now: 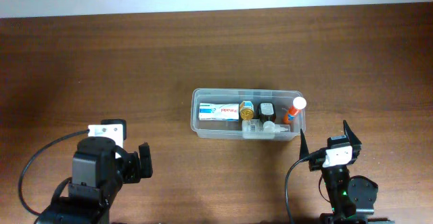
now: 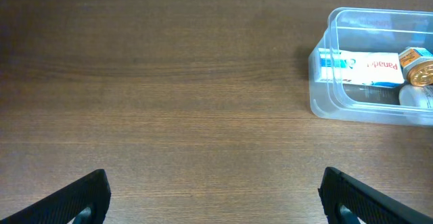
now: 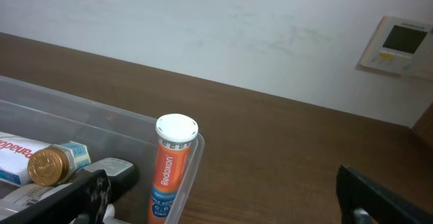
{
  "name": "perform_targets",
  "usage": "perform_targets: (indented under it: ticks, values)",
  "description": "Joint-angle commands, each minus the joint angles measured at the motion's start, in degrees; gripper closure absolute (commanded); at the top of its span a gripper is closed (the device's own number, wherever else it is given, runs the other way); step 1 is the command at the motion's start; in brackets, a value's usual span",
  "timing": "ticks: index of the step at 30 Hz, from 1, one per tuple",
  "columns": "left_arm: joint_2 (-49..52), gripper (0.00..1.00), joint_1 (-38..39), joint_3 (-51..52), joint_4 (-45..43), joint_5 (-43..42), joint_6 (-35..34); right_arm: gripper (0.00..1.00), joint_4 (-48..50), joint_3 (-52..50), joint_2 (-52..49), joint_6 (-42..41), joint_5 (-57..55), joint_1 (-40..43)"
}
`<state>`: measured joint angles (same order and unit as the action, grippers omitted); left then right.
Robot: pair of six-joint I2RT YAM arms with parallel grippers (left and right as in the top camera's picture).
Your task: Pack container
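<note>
The container (image 1: 196,125) is sitting on the wooden table (image 1: 101,61) a little right of centre, its long side running left to right, and several things are lying inside it. A white and blue box (image 1: 218,110) is resting at its left end, a small gold-capped jar (image 1: 247,109) is sitting just beside that, and a dark bottle (image 1: 268,109) is lying to the right of the jar. An orange tube (image 3: 166,173) with a white cap is standing on end at the right end, close against the clear wall. Something pale and see-through (image 1: 260,127) is lying along the near wall, too blurred to name. The left gripper (image 2: 215,200) is hovering over bare table, near and well to the left of the container, its fingers spread wide and gripping nothing. The right gripper (image 1: 324,129) is hanging just near of the container's right end, its fingers also spread wide and carrying nothing. Beyond the table's far edge, a white wall panel (image 3: 399,45) is showing in the right wrist view.
</note>
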<state>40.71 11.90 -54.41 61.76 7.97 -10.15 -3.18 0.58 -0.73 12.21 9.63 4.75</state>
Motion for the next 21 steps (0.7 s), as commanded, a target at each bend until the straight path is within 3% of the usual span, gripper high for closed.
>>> perform_targets:
  ticks: [1, 11, 21]
  values:
    - [-0.2, 0.01, 0.3, 0.2, 0.1, 0.7, -0.5, 0.02, -0.3, -0.3, 0.4, 0.0, 0.7, -0.6]
    - [-0.2, 0.01, 0.3, 0.2, 0.0, 0.7, -0.5, 0.02, -0.3, -0.3, 0.4, 0.0, 0.7, -0.6]
    - [-15.6, 0.00, -3.6, 7.4, -1.5, 0.6, -0.5, 0.02, -0.3, -0.3, 0.4, 0.0, 0.7, -0.6]
